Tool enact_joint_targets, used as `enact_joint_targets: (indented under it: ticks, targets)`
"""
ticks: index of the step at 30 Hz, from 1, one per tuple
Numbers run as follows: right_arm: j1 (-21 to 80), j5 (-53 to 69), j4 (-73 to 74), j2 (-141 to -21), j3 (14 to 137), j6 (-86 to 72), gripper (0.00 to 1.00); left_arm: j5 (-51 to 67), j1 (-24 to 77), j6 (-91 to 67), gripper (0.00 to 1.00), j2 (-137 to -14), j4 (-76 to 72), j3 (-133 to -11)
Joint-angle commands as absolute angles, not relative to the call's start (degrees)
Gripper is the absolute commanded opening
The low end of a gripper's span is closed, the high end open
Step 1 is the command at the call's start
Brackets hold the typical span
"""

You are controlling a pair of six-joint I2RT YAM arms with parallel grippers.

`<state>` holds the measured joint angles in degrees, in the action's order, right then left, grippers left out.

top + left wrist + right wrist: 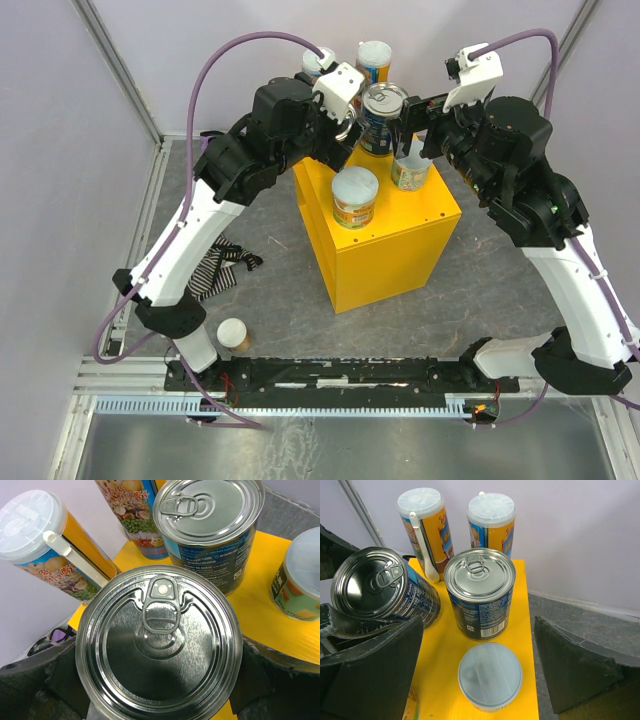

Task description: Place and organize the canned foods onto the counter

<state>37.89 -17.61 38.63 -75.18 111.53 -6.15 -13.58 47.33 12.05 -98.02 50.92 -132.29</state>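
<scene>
The yellow counter (385,250) stands mid-table. On its top stand a blue-labelled tin (383,112), a pale-lidded tub (355,195) and a second tub (410,172). Two tall tubes (375,58) stand at its far end. My left gripper (159,680) is shut on another silver-topped tin (160,640), pads against its sides; the right wrist view shows that tin (375,587) tilted, just left of the standing tin (479,592). My right gripper (480,675) is open, above the second tub (490,675) with nothing between its fingers.
A white-lidded tub (232,333) stands on the grey table near the left arm's base. A striped black-and-white cloth (215,270) lies left of the counter. Pale walls close in the back and the left.
</scene>
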Motion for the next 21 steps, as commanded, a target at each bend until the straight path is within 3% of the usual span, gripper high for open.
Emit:
enact_joint_targets:
  ticks: [1,15,21]
  targets:
    - [38.1,-17.1,37.2,-75.5,113.2,-5.6,0.99,-16.2,47.4,13.1,0.10,-97.3,41.6,-137.0]
    - [38.1,-16.5,37.7,-76.0,113.4,-5.5,0.99,-16.5,47.0,9.5,0.61,-98.2,43.1,-137.0]
    - [38.0,-16.3,38.1,-76.0,113.2,-5.5,0.99,-18.6,46.7,8.6,0.71,-97.8,42.8,-136.7]
